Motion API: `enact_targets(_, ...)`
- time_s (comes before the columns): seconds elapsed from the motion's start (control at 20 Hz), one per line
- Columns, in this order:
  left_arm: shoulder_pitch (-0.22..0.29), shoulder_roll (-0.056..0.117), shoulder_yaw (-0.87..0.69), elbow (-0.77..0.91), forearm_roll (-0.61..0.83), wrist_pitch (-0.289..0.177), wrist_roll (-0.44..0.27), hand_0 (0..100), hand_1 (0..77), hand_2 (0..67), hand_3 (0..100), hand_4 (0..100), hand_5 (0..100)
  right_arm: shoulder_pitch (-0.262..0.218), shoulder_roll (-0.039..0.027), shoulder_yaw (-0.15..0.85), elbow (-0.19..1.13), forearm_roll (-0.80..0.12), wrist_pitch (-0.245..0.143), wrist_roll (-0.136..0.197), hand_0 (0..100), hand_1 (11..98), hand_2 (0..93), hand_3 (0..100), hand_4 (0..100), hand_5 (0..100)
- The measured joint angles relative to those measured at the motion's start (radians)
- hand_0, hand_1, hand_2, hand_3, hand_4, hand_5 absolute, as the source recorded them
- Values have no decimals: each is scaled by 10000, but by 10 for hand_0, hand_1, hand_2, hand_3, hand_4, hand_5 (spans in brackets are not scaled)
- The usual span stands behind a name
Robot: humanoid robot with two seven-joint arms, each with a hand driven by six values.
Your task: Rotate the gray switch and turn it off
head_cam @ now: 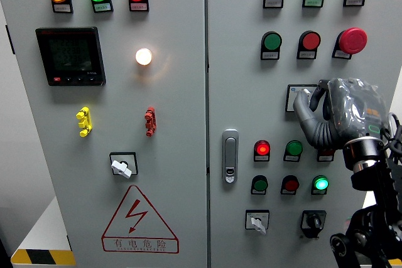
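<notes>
head view puts the gray switch (300,97) on the right cabinet door, just below the green and red buttons of the second row and left of the big red mushroom button (352,40). only part of its white square plate and a sliver of gray knob show, because the right hand (342,114) covers the rest. the right hand's gray fingers (308,106) are curled in against the knob, thumb side up, seemingly pinching it, though the contact itself is hidden. its arm rises from the lower right corner of the picture. below the hand sit two rows of small lamps, with a lit red lamp (262,149) at the left and a lit green lamp (321,184) at the lower right. lower still is a white selector (256,222) beside a black selector (313,221). a metal door latch (230,155) stands at the door's left edge. on the left door, a white pilot light (144,56) glows beside a black meter (70,56).
</notes>
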Motion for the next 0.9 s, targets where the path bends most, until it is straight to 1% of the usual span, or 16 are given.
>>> enact_targets(0.25, 0, 0, 0, 0, -4, 0, 0, 0, 0, 132, 183, 96, 118, -3, 0, -10, 43, -9, -52, -82, 804, 250, 752, 1000, 1000, 992)
enact_targets(0.3, 0, 0, 0, 0, -5, 0, 0, 0, 0, 132, 183, 96, 118, -25, 0, -11, 67, -9, -75, -96, 821, 234, 698, 1000, 1000, 990)
enact_targets(0.45, 0, 0, 0, 0, -5, 0, 0, 0, 0, 132, 183, 95, 118, -94, 12, -10, 128, 13, -305, -101, 832, 223, 695, 1000, 1000, 986)
enact_targets(0.5, 0, 0, 0, -1, -5, 0, 0, 0, 0, 132, 183, 95, 118, -130, 13, -10, 163, 23, -408, -93, 831, 223, 691, 1000, 970, 981)
enact_targets(0.6, 0, 0, 0, -1, -2, 0, 0, 0, 0, 132, 183, 95, 118, -204, 23, -10, 306, 34, -500, -70, 829, 223, 676, 1000, 821, 996)
enact_targets(0.8, 0, 0, 0, -1, -1, 0, 0, 0, 0, 132, 183, 95, 118, -421, 31, -23, 713, 48, -536, -60, 825, 226, 663, 998, 838, 1000)
enact_targets(0.9, 0, 0, 0, -1, -1, 0, 0, 0, 0, 132, 183, 96, 118, -557, 31, -65, 951, 48, -538, -58, 823, 227, 650, 975, 824, 984)
